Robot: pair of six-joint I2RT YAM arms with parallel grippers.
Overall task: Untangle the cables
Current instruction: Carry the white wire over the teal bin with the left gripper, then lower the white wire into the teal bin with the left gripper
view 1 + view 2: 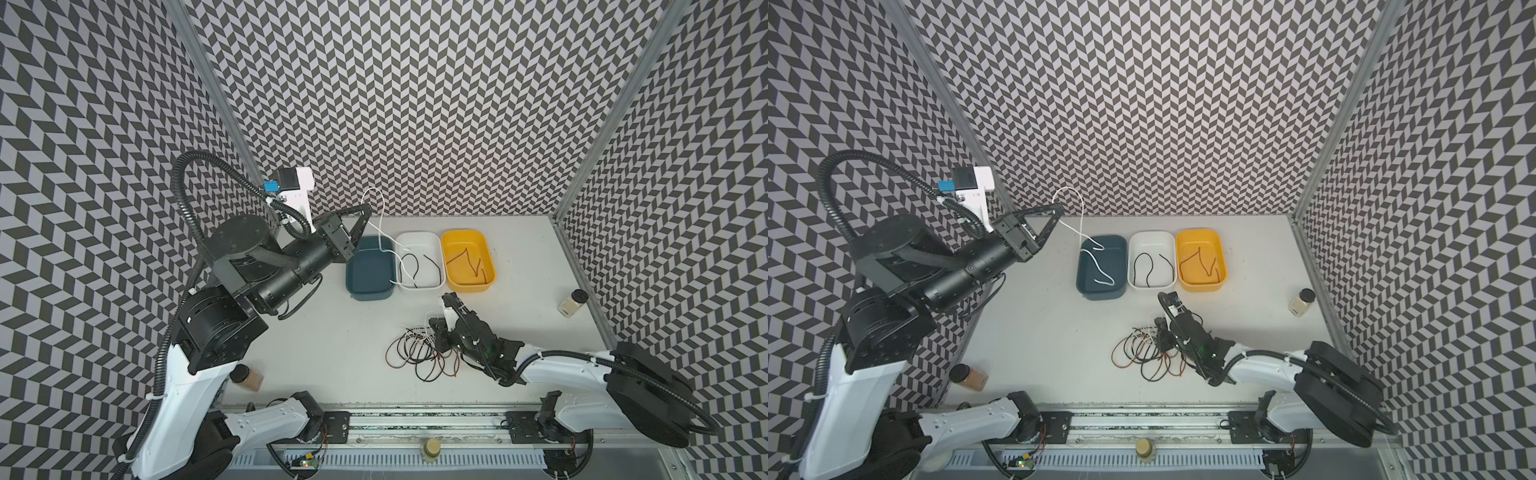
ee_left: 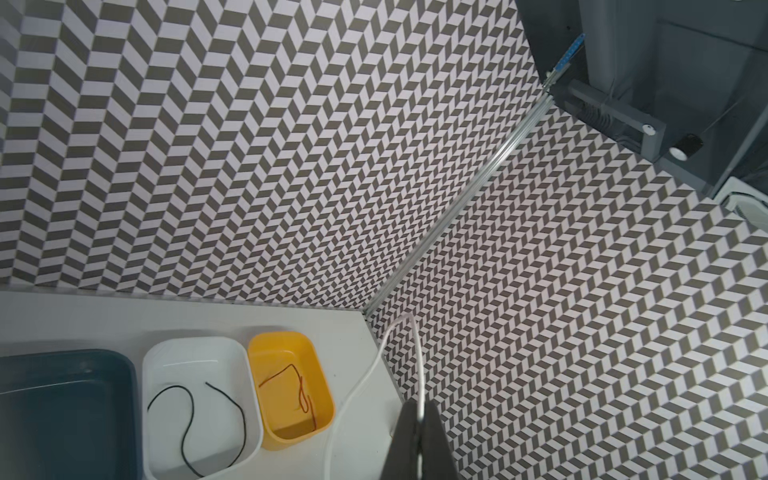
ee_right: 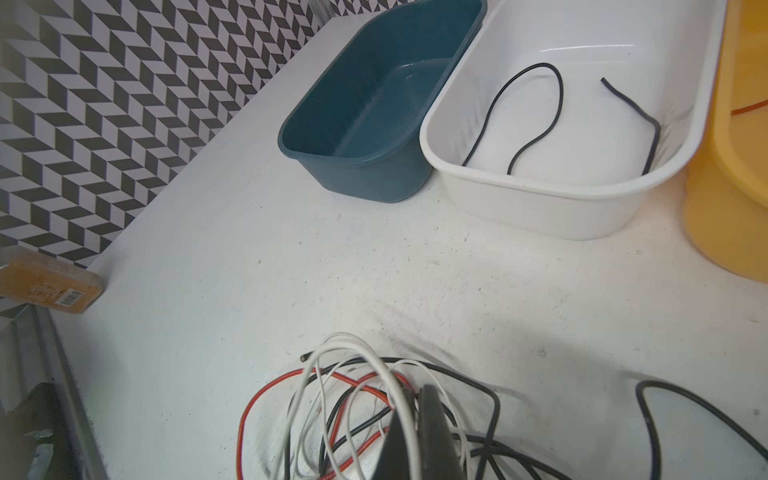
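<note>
Item one, cable tangle (image 1: 417, 355): loops on the table (image 1: 311, 332), likely light, limp, springy; my right gripper (image 1: 435, 336) is pinched shut on a strand. Item two, white cable (image 1: 382, 216): thin, probably slick, dangling over the blue tray (image 1: 369, 296) from my clamped left gripper (image 1: 367, 206); best taken near an end.

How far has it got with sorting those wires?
Done: one black cable in the white tray, one red cable in the yellow tray. In hand: the left end effector holds a white cable aloft; the right end effector grips the tangle. Left: that tangle.
</note>
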